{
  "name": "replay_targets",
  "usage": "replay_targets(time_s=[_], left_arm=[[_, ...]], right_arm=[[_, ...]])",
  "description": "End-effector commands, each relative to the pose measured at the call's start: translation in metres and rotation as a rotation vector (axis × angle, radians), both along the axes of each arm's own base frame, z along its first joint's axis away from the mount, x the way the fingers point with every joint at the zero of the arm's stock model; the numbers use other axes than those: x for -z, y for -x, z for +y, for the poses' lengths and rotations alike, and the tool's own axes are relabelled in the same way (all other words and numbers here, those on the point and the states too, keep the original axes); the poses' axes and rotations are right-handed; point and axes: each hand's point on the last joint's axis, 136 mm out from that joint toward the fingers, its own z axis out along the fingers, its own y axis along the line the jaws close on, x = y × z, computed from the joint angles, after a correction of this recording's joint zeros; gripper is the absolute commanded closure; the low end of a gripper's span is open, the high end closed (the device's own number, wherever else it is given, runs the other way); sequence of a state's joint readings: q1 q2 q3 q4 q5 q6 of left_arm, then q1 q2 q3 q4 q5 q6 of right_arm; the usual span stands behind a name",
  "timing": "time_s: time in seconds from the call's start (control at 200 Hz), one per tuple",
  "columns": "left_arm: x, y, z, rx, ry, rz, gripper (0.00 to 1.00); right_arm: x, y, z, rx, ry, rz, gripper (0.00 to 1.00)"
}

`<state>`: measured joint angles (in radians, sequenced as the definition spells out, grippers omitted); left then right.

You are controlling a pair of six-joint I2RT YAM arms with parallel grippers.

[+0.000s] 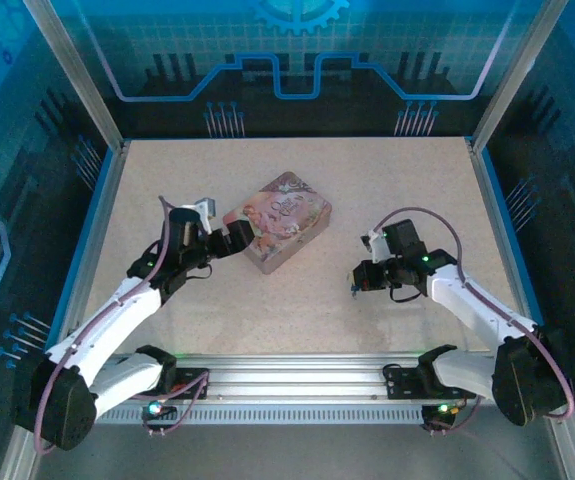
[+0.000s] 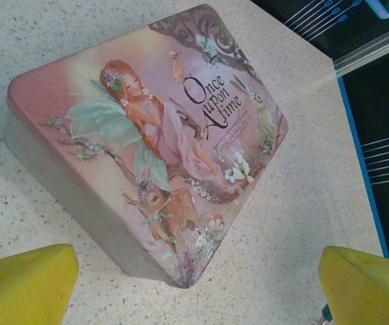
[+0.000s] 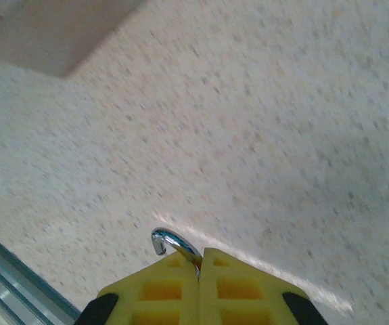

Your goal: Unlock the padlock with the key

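While the right claw [image 1: 355, 281] hangs low over the speckled table [image 1: 267, 310], its yellow pads [image 3: 238, 288] are pressed tight together in the wrist view. A curved silver padlock shackle [image 3: 174, 241] pokes out from the seam between them. By its shape it belongs to the padlock, but any brass body is hidden between the pads. The hook's free end curls over just past the fingertips, above bare tabletop.

That claw sits well to the right of the pink fairy tin [image 1: 287, 215]. Over on the left, the left claw [image 1: 229, 240] hovers well above the tin's left end. Its yellow fingers [image 2: 21, 288] are spread wide, with nothing between them. They do not touch the tin.
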<state>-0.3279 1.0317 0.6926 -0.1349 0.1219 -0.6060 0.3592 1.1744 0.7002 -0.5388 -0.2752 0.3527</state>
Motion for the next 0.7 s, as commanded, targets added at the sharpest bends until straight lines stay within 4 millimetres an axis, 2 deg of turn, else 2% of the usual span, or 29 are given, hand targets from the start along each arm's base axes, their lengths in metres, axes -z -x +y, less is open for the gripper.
replay_targets(time_s=[0.0, 0.175, 0.405, 0.545, 0.625, 0.695], left_arm=[[0.002, 0.004, 0.006, -0.010, -0.015, -0.002, 0.07], [0.005, 0.005, 0.003, -0.001, 0.011, 0.003, 0.07], [0.010, 0.006, 0.001, 0.012, 0.012, 0.016, 0.06], [0.011, 0.006, 0.000, 0.019, 0.018, 0.021, 0.06], [0.010, 0.006, 0.000, 0.024, 0.021, 0.021, 0.06], [0.009, 0.006, 0.001, 0.021, 0.022, 0.019, 0.06]], right_arm=[[0.013, 0.018, -0.009, -0.044, 0.091, 0.096, 1.00], [0.034, 0.018, -0.009, -0.067, 0.141, 0.165, 1.00], [0.060, 0.013, 0.004, -0.079, 0.130, 0.216, 0.98], [0.067, 0.010, 0.006, -0.079, 0.140, 0.230, 0.88], [0.063, 0.007, 0.006, -0.076, 0.143, 0.215, 0.78], [0.057, 0.005, 0.004, -0.074, 0.152, 0.197, 0.74]])
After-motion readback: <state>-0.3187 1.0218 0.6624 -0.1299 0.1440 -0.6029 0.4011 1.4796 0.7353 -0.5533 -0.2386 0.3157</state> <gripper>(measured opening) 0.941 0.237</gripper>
